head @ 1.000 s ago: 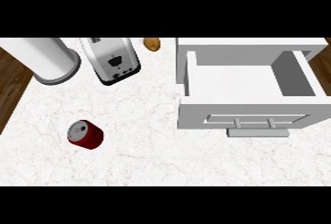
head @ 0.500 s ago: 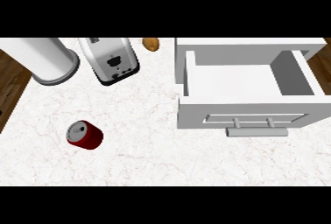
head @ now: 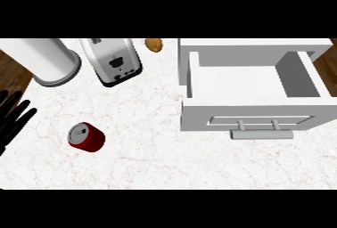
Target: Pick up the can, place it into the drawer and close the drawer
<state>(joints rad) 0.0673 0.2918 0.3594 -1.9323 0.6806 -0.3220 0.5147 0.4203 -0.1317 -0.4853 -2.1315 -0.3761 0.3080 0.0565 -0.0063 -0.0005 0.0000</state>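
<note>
A red can (head: 87,136) with a silver top stands on the white marble counter (head: 145,156), left of centre. The white drawer (head: 253,113) at the right is pulled out, its inside bare, with a grey handle (head: 261,133) on its front. My left hand (head: 13,116) shows at the left edge, black fingers straight and spread, a short way left of the can and not touching it. No right hand shows.
A white cylindrical canister (head: 45,60) stands at the back left. Beside it is a silver toaster (head: 114,61). A small brown item (head: 154,44) lies at the back edge. Dark wood floor (head: 14,73) shows past the counter's left side.
My left hand has come into view at the left edge; it was absent before. The can and drawer have not moved.
</note>
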